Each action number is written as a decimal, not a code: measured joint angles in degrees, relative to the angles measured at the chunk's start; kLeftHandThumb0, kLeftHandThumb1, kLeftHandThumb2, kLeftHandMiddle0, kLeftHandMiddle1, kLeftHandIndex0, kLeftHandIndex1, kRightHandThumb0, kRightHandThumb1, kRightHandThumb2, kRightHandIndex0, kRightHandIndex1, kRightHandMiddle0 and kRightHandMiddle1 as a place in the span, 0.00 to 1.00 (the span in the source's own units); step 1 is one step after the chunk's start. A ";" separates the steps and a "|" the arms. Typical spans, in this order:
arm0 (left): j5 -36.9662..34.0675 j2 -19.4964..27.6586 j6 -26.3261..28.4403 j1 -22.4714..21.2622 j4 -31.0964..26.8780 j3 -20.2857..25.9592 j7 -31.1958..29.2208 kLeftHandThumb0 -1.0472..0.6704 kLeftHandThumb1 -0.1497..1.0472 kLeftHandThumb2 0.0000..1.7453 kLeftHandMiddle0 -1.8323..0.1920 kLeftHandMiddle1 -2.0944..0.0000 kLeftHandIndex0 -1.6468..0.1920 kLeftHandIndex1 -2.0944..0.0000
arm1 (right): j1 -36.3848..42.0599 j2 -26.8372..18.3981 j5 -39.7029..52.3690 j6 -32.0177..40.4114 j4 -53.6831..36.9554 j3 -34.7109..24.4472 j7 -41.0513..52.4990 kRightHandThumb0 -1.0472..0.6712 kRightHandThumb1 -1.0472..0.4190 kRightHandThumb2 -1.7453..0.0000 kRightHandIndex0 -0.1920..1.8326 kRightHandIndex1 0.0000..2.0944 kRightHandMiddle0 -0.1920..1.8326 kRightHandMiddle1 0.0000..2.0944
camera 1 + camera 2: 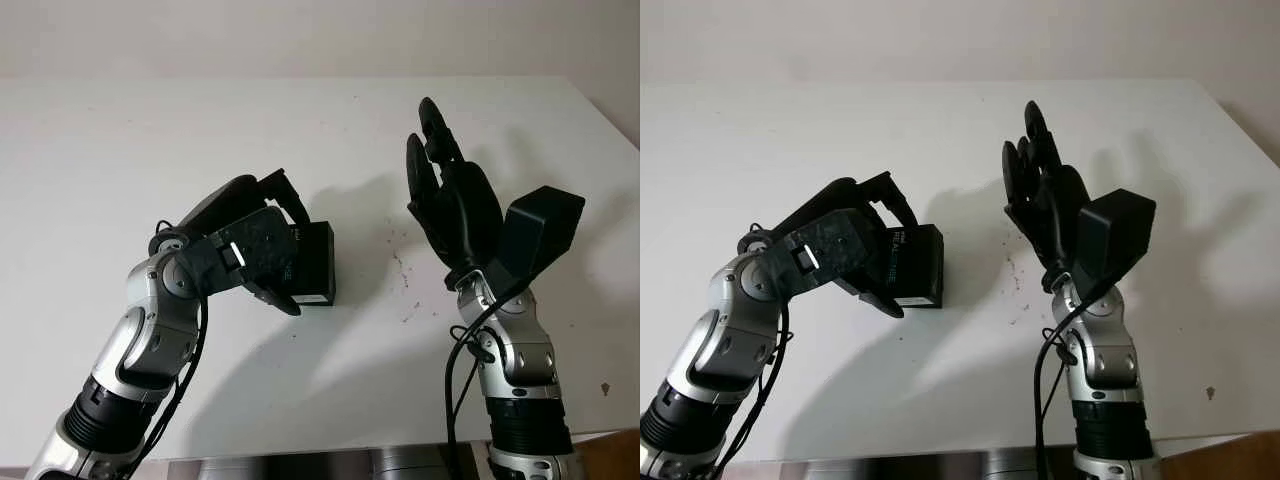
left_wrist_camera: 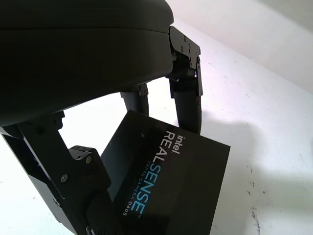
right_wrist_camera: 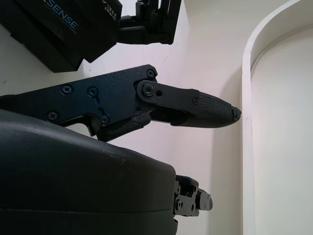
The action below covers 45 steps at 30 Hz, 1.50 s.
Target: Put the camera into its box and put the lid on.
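Fingers (image 2: 188, 105) of the left hand (image 1: 255, 255) were curled round the black box (image 1: 315, 265), which sat on the white table (image 1: 120, 150) with its lid seemingly on. Further out, the right hand (image 1: 455, 200) was up, open, holding nothing. Looked like the closing step; next I'd guess pressing the lid snug, gently.

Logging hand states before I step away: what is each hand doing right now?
Left hand: shut on the black camera box, which sits on the white table.
Right hand: open, raised above the table, holding nothing.
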 measured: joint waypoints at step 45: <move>0.05 -0.52 -7.75 -5.86 11.38 -2.44 0.97 0.50 0.89 0.03 0.83 0.13 0.74 0.22 | 1.06 0.40 -0.26 -0.26 -0.02 0.10 -1.02 0.24 0.00 0.68 0.05 0.03 0.07 0.03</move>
